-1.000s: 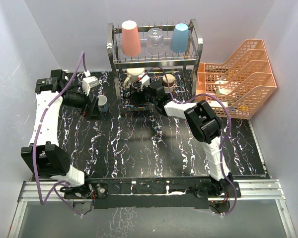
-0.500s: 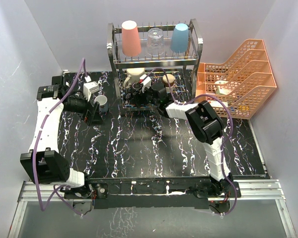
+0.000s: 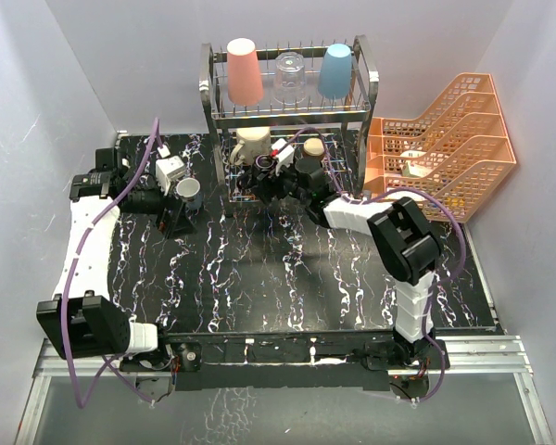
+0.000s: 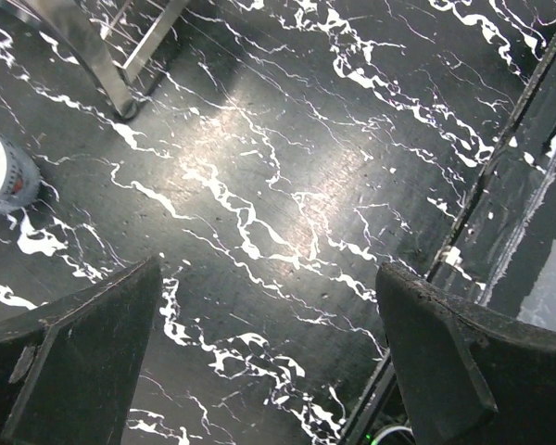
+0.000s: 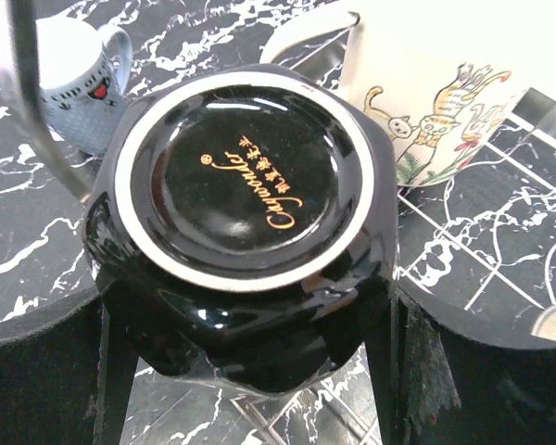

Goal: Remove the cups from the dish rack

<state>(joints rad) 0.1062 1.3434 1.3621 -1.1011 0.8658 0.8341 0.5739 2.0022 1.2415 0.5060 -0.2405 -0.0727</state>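
Right now the glossy black ceramic cup [image 5: 246, 176] shows only its round base with gold lettering. Its mouth and inside are turned away, hidden. Its long axis runs straight away from the wrist camera, base toward the arm. It sits in the lower tier of the tall chrome wire dish rack [image 3: 287, 115], and the right gripper [image 5: 250, 320] has its fingers pressed against either side of it. From above, the gripper mostly covers that cup.

Just beside it is the cream mug with a cat drawing [image 5: 426, 93], cut off by the frame.

The left gripper [image 4: 269, 352] hangs over the black marbled table [image 4: 259, 185], fingers spread wide, nothing between them. The small grey cup [image 4: 2, 176] is cropped at the edge.
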